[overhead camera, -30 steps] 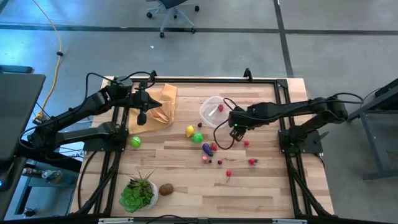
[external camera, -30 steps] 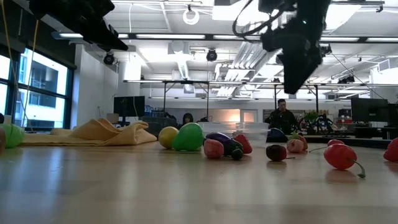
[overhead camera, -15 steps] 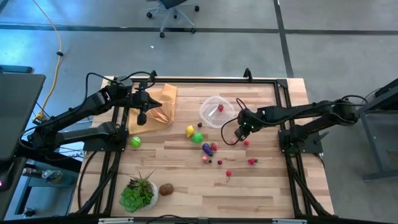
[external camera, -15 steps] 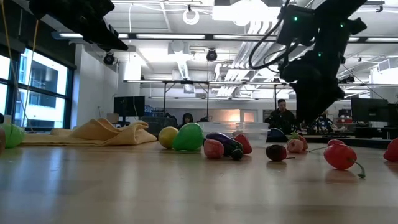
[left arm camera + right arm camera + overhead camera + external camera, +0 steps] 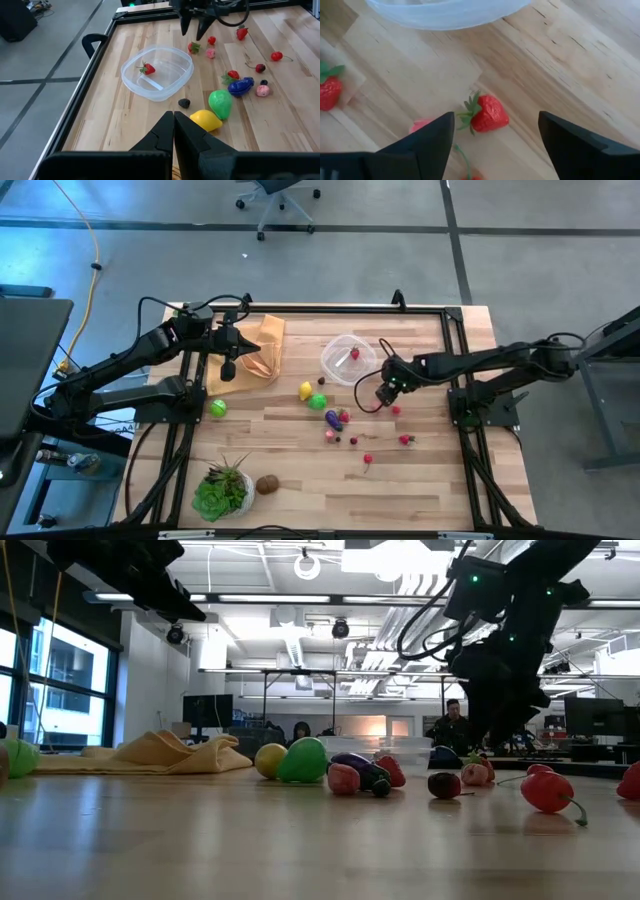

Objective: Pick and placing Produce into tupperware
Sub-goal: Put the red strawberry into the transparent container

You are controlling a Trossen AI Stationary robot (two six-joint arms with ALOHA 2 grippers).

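Observation:
The clear tupperware (image 5: 342, 358) stands far of mid-table with one red strawberry (image 5: 147, 68) in it. Loose produce lies near of it: a yellow piece (image 5: 305, 390), a green one (image 5: 318, 401), a purple one (image 5: 332, 418) and several small red ones. My right gripper (image 5: 385, 393) hangs open, pointing down, just right of the tub. In the right wrist view its two fingers stand on either side of a strawberry (image 5: 487, 115) that lies on the wood, without touching it. My left gripper (image 5: 173, 125) is shut and holds nothing, raised above the tan cloth (image 5: 255, 352).
A green ball (image 5: 217, 408) lies left of the produce. A potted plant (image 5: 222, 490) and a brown piece (image 5: 267, 484) sit near the front edge. Black frame rails (image 5: 455, 350) run along the table's sides. People sit in the room beyond the table.
My right gripper has come down from above the tub's right side toward the table and a little toward the right edge, stopping over the strawberry. Its fingers have opened wider in the last half second. No produce has moved.

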